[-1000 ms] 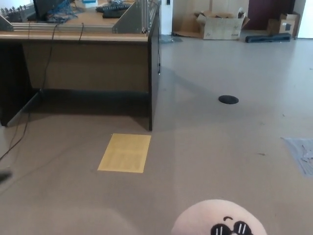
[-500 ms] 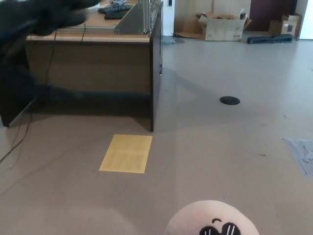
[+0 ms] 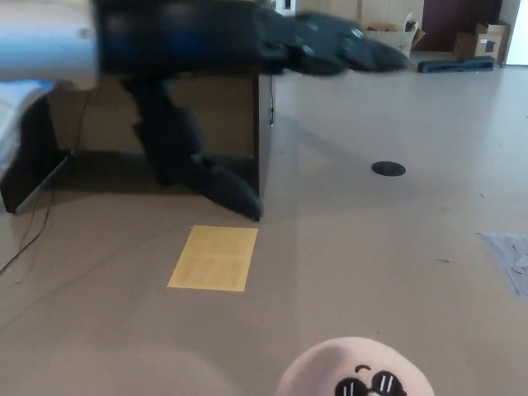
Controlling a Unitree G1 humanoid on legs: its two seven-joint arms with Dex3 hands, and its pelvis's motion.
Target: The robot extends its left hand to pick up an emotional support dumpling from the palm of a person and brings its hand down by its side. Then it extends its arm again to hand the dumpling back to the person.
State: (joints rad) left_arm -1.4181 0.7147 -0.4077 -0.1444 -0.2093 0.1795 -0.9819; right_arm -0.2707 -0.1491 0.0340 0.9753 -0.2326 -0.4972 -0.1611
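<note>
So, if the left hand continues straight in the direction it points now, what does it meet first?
Probably nothing near: the left hand points toward picture right, high above the dumpling. Depth is unclear.

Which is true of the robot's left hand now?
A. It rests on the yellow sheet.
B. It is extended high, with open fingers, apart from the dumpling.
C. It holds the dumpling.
B: the left hand reaches across the top, fingers spread, while the dumpling sits at the bottom edge.
</note>
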